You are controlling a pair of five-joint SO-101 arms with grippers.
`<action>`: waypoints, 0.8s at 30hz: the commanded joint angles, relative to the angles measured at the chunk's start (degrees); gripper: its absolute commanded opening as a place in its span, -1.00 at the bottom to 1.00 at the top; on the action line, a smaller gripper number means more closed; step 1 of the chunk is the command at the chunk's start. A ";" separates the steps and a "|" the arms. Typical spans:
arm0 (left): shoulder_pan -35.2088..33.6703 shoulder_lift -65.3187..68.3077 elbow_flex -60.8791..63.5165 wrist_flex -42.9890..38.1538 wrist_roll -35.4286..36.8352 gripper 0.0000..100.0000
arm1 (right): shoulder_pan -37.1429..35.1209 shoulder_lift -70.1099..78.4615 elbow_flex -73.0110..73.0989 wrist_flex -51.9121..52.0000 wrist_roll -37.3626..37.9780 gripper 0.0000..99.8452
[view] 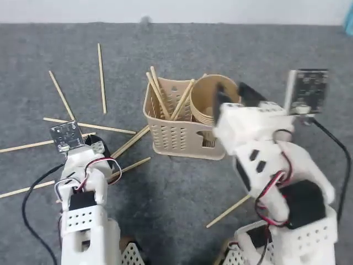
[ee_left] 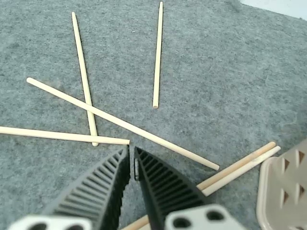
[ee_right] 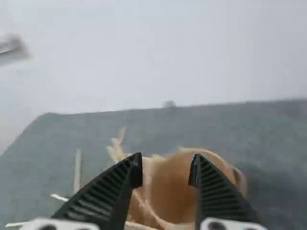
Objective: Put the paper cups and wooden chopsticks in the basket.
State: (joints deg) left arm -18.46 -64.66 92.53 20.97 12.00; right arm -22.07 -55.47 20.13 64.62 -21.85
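Note:
A beige basket (view: 176, 135) stands mid-table with a stack of paper cups (view: 207, 102) and several wooden chopsticks (view: 160, 94) upright inside it. My right gripper (view: 234, 93) hangs open just above the cups' rim; the wrist view has its jaws (ee_right: 165, 171) spread over the cup (ee_right: 168, 201). Low over the carpet to the left of the basket, my left gripper (ee_left: 130, 152) is shut with nothing in it. Its tips sit just short of one chopstick's end (ee_left: 125, 141). Several loose chopsticks (ee_left: 120, 123) lie crossed beyond it, and a pair (ee_left: 240, 167) runs under it toward the basket's corner (ee_left: 283, 191).
More chopsticks (view: 101, 77) are scattered over the grey carpet at the left. A single chopstick (view: 229, 211) lies near the right arm's base. Both arm bases stand along the near edge.

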 commanded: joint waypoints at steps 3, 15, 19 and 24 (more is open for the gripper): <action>0.00 -0.97 -0.22 -1.76 -0.53 -0.97 | 9.36 -0.92 -2.81 14.73 -1.32 -0.66; 0.09 -0.97 -0.31 -1.85 -0.53 -0.97 | 19.38 -0.84 12.13 28.44 -5.19 -0.66; 0.09 -0.97 -0.31 -1.85 -0.53 -0.97 | 22.29 -0.84 20.31 23.34 -5.19 -0.66; 0.09 -0.97 -0.31 -1.85 -0.53 -0.97 | 22.64 -0.84 24.70 21.67 -4.04 -0.66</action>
State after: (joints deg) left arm -18.46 -64.66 92.53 20.62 12.00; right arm -0.18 -55.65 44.31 87.82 -26.24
